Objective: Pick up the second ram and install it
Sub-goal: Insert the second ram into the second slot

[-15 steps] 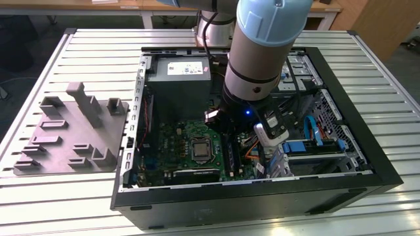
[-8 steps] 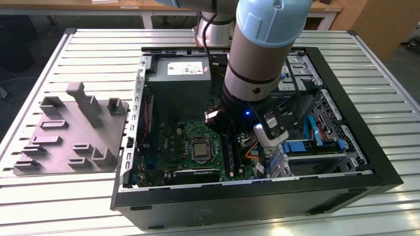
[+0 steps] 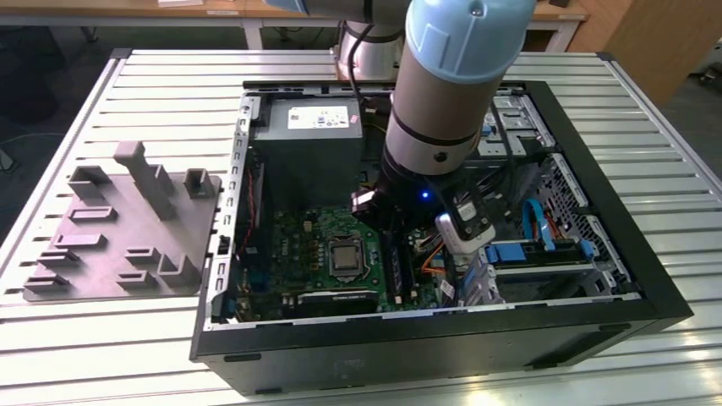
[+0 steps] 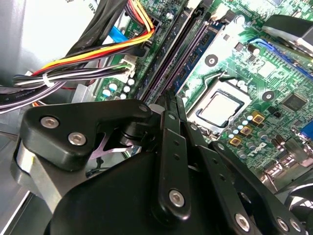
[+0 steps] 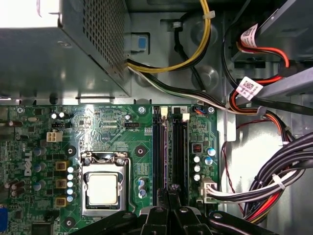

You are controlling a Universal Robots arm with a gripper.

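While the arm (image 3: 451,93) stands down inside the open PC case (image 3: 451,338), the gripper (image 5: 171,188) sits low over the motherboard (image 5: 107,127), at one end of the memory slots (image 5: 178,147). Fingers are drawn narrow, tips almost together in both wrist views, gripper (image 4: 171,98) tips right at the slot ends. Ram stick (image 5: 165,147) with a purple edge stands upright in a slot, just beside the CPU socket (image 5: 102,188), running straight away from the fingertips; same ram stick (image 4: 193,58) seen at a slant in the second wrist view. Tips are at the near end of it, can't tell if they pinch it or just touch it. Can't tell how many sticks are seated. Yellow cables (image 5: 195,58) and bundled black ones run past the slots on the far side from the socket. Power supply (image 3: 307,127) at the case's back corner. Grey parts fixture (image 3: 124,228) lies on the slatted table (image 3: 169,85), to the exterior view's left of the case, well apart from the gripper
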